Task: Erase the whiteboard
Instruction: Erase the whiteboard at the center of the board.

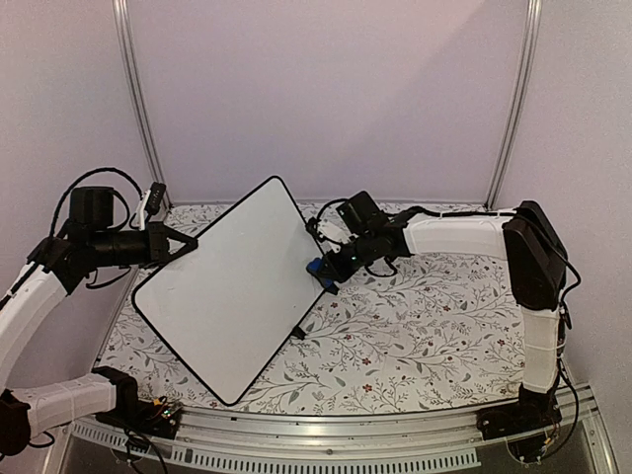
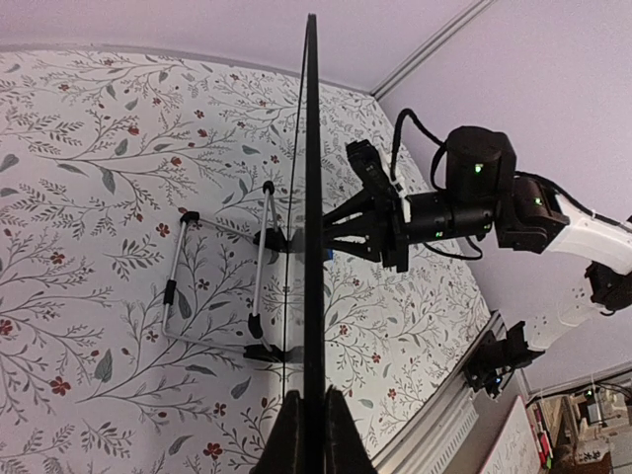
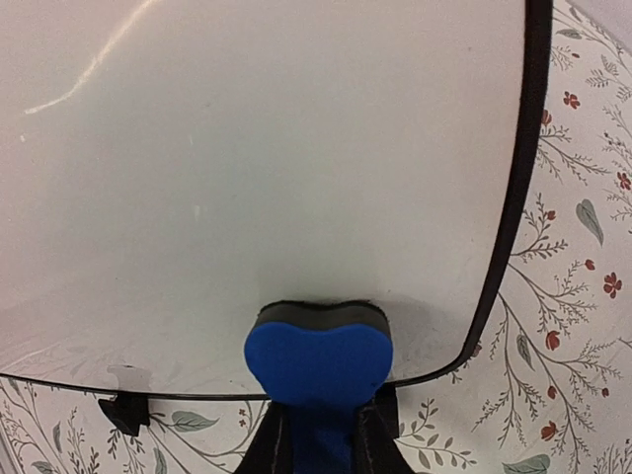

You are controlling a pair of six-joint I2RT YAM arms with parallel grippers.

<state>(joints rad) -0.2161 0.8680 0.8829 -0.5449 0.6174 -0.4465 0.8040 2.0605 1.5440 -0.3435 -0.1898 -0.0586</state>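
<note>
While left tool point(image 1: 186, 244) clamps whiteboard point(image 1: 227, 286) rim, board tilted over worktop point(image 1: 425, 326), we hold blue eraser point(image 3: 318, 357) clenched in right tool point(image 1: 324, 272), pad flat against board's lower edge. Wiping step, face looks clean. Next: sweep across, steady pressure.

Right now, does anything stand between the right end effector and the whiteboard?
Only the blue eraser that the right end effector grips. Its dark felt appears to rest against the whiteboard near the rim. Nothing else visible intervenes.
</note>
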